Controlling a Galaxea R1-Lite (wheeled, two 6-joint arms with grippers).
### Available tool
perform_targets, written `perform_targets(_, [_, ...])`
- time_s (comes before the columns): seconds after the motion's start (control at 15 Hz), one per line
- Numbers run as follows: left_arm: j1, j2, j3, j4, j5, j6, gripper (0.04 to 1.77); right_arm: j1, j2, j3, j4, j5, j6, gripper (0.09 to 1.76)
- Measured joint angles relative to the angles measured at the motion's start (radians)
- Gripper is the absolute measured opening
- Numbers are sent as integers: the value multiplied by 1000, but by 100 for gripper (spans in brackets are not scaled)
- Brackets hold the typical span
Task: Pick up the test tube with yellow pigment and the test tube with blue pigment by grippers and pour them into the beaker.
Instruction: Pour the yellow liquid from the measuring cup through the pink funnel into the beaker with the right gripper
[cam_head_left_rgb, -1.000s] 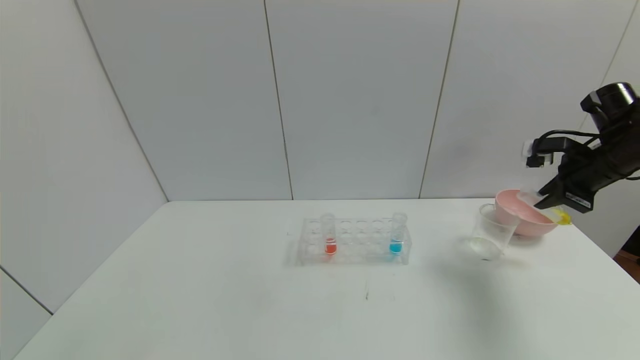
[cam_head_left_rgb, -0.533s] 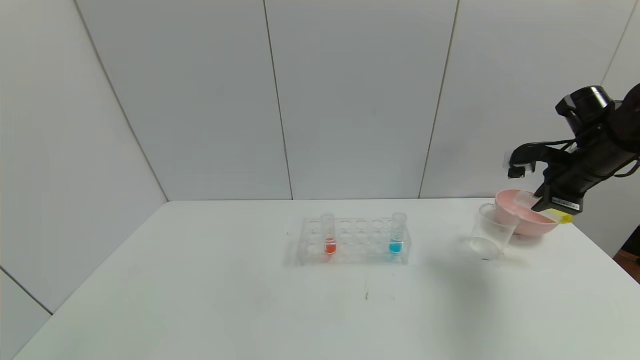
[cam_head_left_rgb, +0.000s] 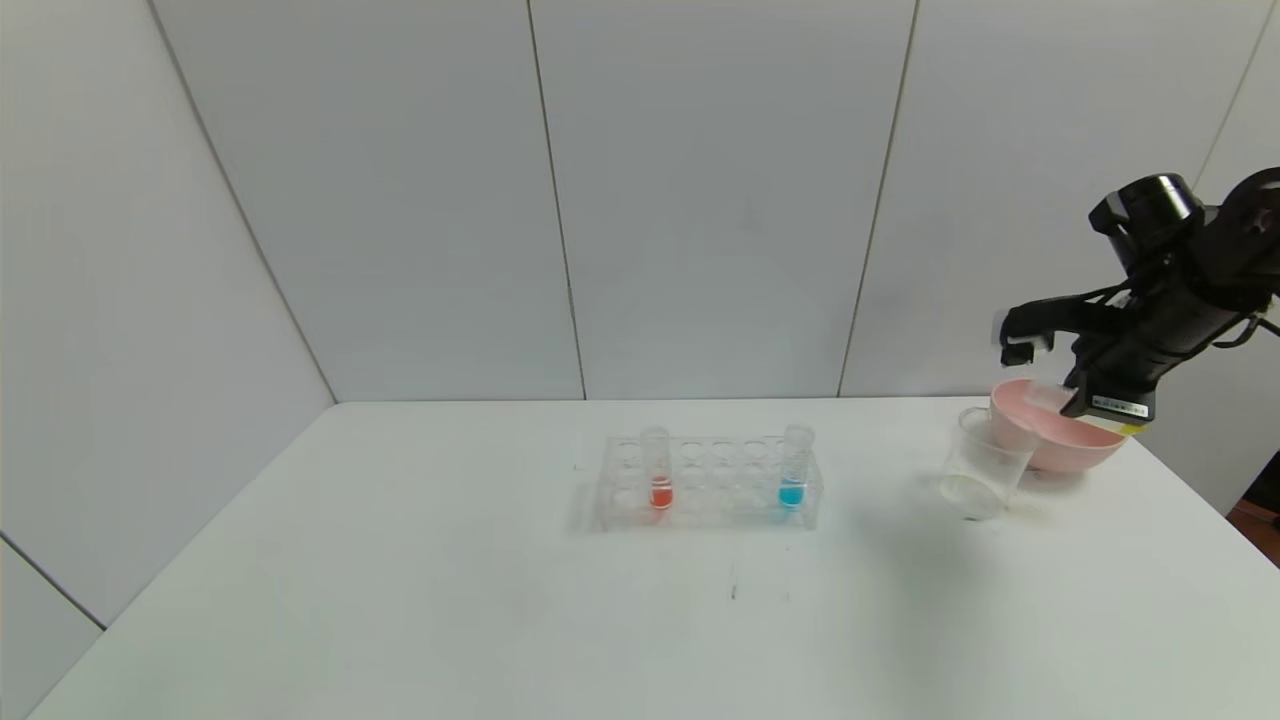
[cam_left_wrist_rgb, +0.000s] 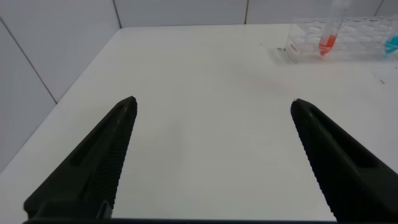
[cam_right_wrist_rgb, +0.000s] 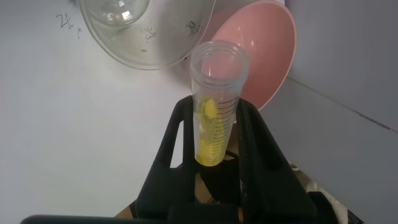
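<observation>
My right gripper (cam_head_left_rgb: 1085, 402) is shut on the test tube with yellow pigment (cam_right_wrist_rgb: 213, 106), held tilted over the pink bowl (cam_head_left_rgb: 1060, 440), its open mouth (cam_head_left_rgb: 1045, 393) towards the beaker (cam_head_left_rgb: 982, 463). Yellow liquid lies along the tube's lower part between the fingers (cam_right_wrist_rgb: 171, 146). The beaker stands just in front of the bowl; its rim (cam_right_wrist_rgb: 146, 37) lies beyond the tube's mouth. The test tube with blue pigment (cam_head_left_rgb: 794, 467) stands upright in the right end of the clear rack (cam_head_left_rgb: 708, 482). My left gripper (cam_left_wrist_rgb: 211, 109) is open and empty over bare table, far from the rack.
A tube with orange-red liquid (cam_head_left_rgb: 657, 470) stands in the rack's left part, also in the left wrist view (cam_left_wrist_rgb: 329, 31). The white table (cam_head_left_rgb: 500, 600) ends at a grey panelled wall behind. The table's right edge runs close by the bowl.
My right arm has turned a little with the yellow tube, still above the bowl. The tube's mouth is nearer the beaker.
</observation>
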Motion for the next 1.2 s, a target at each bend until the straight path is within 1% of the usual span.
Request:
perform_targets(0.4, [0, 0, 0, 0, 0, 0, 176, 30, 6, 0, -10, -42, -23, 47])
perform_targets(1.0, [0, 0, 0, 0, 0, 0, 176, 62, 8, 0, -13, -187, -74, 47])
perform_targets(1.2, [0, 0, 0, 0, 0, 0, 176, 74, 9, 0, -13, -209, -79, 47])
